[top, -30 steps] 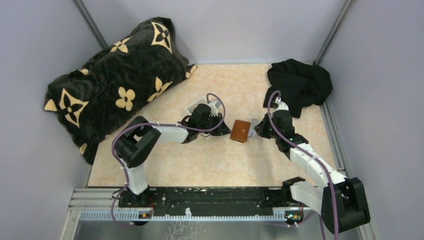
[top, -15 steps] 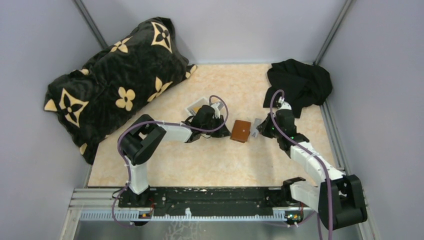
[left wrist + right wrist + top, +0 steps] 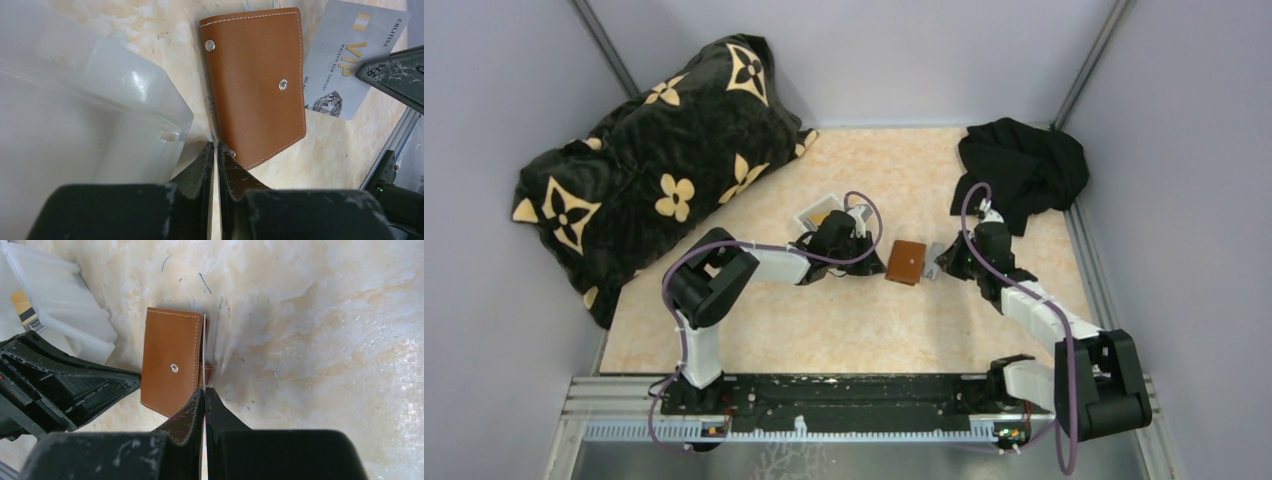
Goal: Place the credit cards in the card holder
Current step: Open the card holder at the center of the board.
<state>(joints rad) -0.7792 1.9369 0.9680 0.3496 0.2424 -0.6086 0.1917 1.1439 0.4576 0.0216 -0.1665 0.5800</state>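
The brown leather card holder (image 3: 909, 262) lies shut and flat on the table between the arms. My right gripper (image 3: 204, 389) is shut on a silver credit card (image 3: 342, 60) held on edge. The card's inner edge is hidden behind the holder's (image 3: 255, 85) side. My left gripper (image 3: 216, 146) is at the holder's opposite corner. Its jaws are almost together, with only a thin slit and nothing seen between them. One finger overlaps the leather corner. A gold credit card (image 3: 22, 310) lies in the white tray (image 3: 809, 215).
The white tray (image 3: 75, 100) stands close beside my left gripper. A black pillow with cream flowers (image 3: 654, 170) fills the back left. A black cloth (image 3: 1024, 165) is heaped at the back right. Grey walls close in the table.
My left gripper has come down at the card holder's edge and its jaws have narrowed. My right gripper has edged the silver card closer to the holder.
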